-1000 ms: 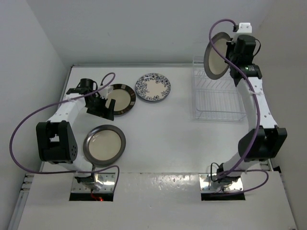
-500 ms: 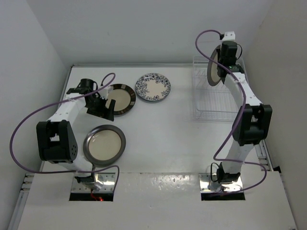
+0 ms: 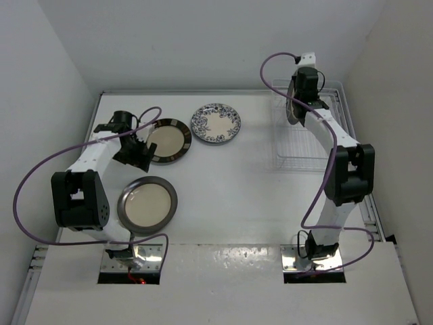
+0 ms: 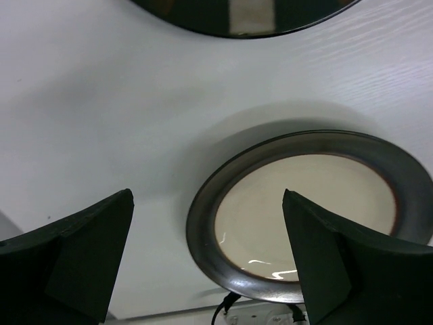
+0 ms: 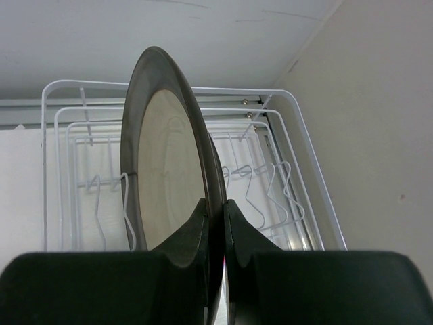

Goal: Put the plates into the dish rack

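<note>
white table (image 3: 230, 189); on its left lie a striped-rim plate (image 3: 169, 141), a blue floral plate (image 3: 216, 124) beside it, a dark-rimmed plate (image 3: 147, 205) nearer; a wire rack (image 3: 301, 145) stands far right

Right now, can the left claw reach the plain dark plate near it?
Probably yes: the left claw is open and only bare table lies between it and the plain dark plate.

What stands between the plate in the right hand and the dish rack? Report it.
Nothing visible. The right hand holds the dark-rimmed plate on edge in the dish rack, which holds no other plate.
</note>
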`<action>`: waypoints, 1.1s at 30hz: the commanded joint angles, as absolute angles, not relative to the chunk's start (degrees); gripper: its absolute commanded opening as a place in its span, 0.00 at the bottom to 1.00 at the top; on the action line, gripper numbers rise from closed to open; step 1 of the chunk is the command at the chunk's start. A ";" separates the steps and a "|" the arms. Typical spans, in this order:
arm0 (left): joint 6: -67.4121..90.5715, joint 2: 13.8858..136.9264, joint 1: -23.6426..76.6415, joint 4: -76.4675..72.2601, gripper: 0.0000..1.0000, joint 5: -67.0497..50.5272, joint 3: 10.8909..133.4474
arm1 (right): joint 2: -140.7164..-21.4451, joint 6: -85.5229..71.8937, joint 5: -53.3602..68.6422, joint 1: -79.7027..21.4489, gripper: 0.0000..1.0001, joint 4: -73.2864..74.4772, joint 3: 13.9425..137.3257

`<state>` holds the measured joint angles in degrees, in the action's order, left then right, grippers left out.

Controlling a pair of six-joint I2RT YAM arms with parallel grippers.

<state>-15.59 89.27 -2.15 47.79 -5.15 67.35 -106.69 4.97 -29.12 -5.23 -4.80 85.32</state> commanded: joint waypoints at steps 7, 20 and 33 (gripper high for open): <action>-17.40 90.17 -6.58 47.55 0.97 1.60 64.25 | -105.12 0.35 -22.60 -5.98 0.43 -9.23 84.11; -28.38 93.69 -17.05 48.16 0.96 -10.16 57.30 | -97.13 -1.23 -20.13 -6.06 0.76 -9.14 79.72; -38.94 98.96 -16.52 52.03 0.00 -23.55 56.51 | -81.48 -1.32 -21.00 -9.04 0.81 -11.77 67.79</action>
